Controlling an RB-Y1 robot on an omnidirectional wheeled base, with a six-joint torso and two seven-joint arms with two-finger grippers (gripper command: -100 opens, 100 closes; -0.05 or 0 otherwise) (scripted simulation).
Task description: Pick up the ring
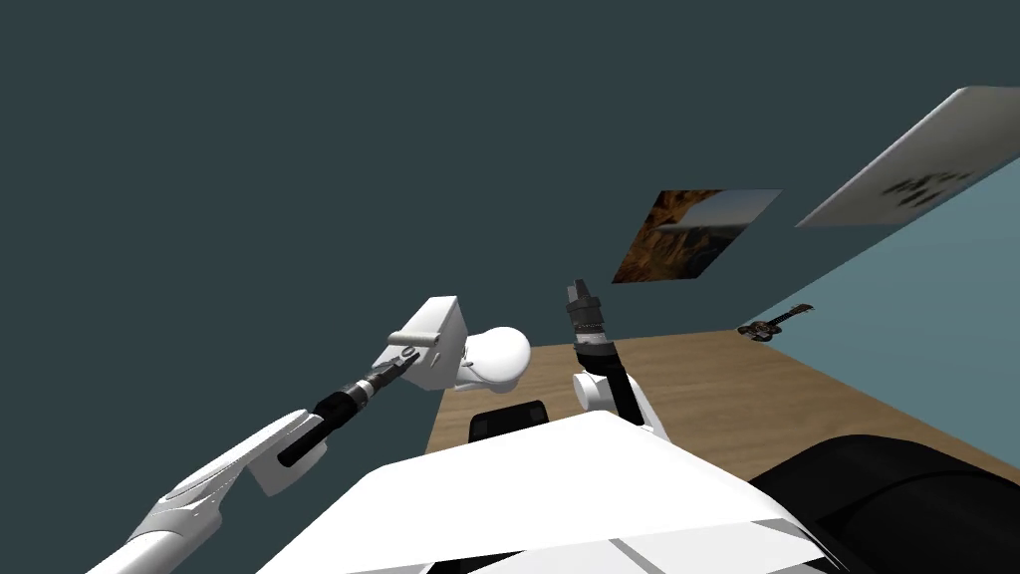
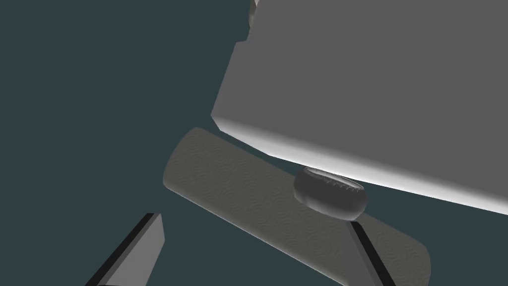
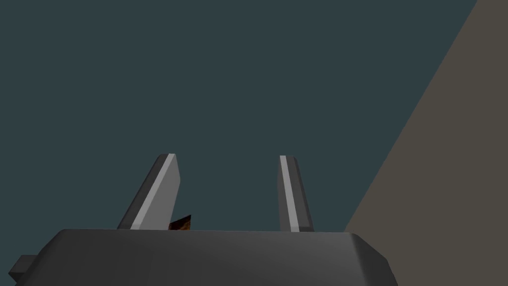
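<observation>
A small grey ring (image 2: 330, 192) with a ridged inner rim lies on a textured grey roll (image 2: 238, 191). The roll rests against a white boxy fixture (image 2: 372, 89) mounted on the dark teal wall. My left gripper (image 2: 253, 221) is open, with the roll between and just beyond its fingers. The ring sits just past the tip of one finger (image 2: 366, 250), mostly on the side of the gap. In the head view the left gripper (image 1: 400, 363) reaches up to the roll (image 1: 418, 337) on the box (image 1: 443, 349). My right gripper (image 3: 228, 157) is open and holds nothing, raised beside the left arm (image 1: 586, 311).
A rounded white fixture (image 1: 501, 359) hangs next to the box. Wooden floor (image 1: 717, 389) stretches to the right, with a small guitar (image 1: 775, 323) by the far wall. A picture (image 1: 692, 234) hangs on the dark wall. A black shape (image 1: 896, 488) sits low at the right.
</observation>
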